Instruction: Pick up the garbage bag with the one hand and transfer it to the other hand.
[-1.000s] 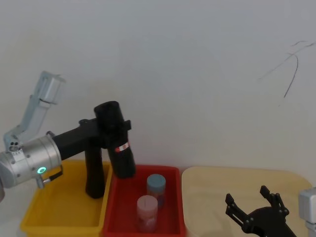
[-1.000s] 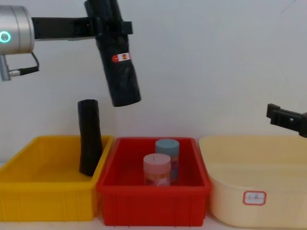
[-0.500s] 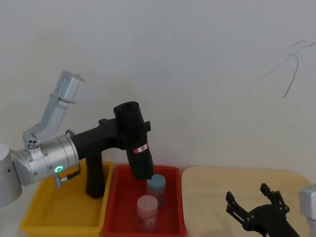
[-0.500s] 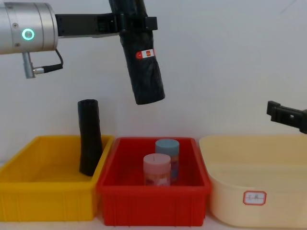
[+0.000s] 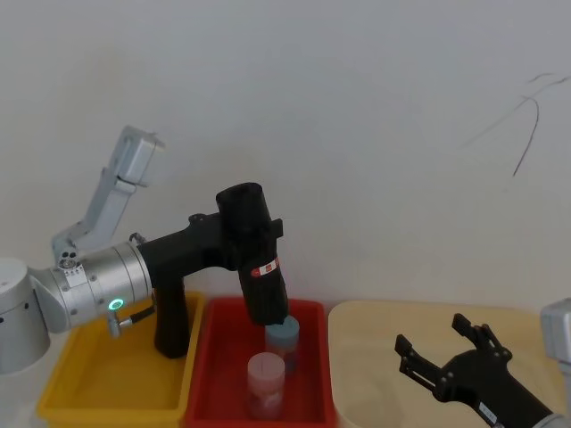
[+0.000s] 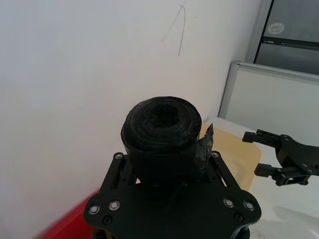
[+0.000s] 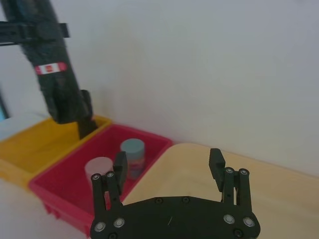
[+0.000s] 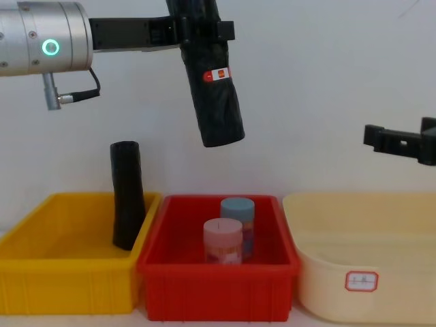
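The garbage bag [image 8: 215, 88], a thick black roll with a red-and-white label, hangs slightly tilted in the air above the red bin [image 8: 218, 269]. My left gripper [image 8: 201, 31], on the arm with the green ring, is shut on the bag's upper part. The left wrist view looks down on the roll's top end [image 6: 162, 122]. My right gripper [image 5: 431, 335] hovers open over the cream tub [image 8: 361, 272], well to the right of the bag and lower than the left hand. Its two fingers [image 7: 215, 158] stand spread with nothing between them, and the bag [image 7: 54, 74] is far off.
A plain black roll [image 8: 127, 197] stands upright in the yellow bin [image 8: 68, 276] at the left. The red bin holds a pink canister [image 8: 223, 240] and a blue one [image 8: 238, 208]. A white wall is close behind everything.
My left arm has carried the garbage bag to the right, from beside the yellow bin to over the red bin. My right gripper has risen a little and shifted leftward.
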Action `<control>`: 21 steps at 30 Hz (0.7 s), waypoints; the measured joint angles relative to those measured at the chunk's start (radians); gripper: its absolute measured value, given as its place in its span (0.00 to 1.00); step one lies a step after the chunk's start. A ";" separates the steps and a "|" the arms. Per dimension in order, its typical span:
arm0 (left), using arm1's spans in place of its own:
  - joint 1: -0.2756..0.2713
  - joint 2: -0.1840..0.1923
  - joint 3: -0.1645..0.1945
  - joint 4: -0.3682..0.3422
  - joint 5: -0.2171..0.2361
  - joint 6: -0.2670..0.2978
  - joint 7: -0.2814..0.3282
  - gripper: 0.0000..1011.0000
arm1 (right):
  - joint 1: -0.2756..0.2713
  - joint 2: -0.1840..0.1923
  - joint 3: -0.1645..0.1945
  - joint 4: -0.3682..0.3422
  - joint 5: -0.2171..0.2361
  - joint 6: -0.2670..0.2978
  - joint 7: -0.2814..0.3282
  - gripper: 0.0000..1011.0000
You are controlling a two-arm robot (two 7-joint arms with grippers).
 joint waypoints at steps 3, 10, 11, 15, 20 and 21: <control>-0.001 -0.001 0.001 0.001 0.000 -0.001 -0.001 0.43 | 0.017 0.016 -0.003 -0.005 0.021 0.026 0.036 0.99; -0.003 -0.003 0.004 0.002 -0.001 -0.002 -0.003 0.43 | 0.062 0.049 -0.017 -0.010 0.066 0.085 0.116 0.99; -0.003 -0.003 0.004 0.002 -0.001 -0.002 -0.003 0.43 | 0.070 0.053 -0.021 -0.010 0.072 0.093 0.127 0.99; -0.003 -0.003 0.005 0.002 -0.001 -0.002 -0.003 0.43 | 0.102 0.066 -0.036 -0.007 0.090 0.123 0.170 0.99; -0.003 -0.004 0.006 0.003 -0.001 -0.003 -0.004 0.43 | 0.169 0.079 -0.076 0.017 0.100 0.156 0.236 0.99; -0.004 -0.004 0.006 0.003 -0.001 -0.003 -0.004 0.43 | 0.179 0.080 -0.083 0.022 0.100 0.161 0.246 0.99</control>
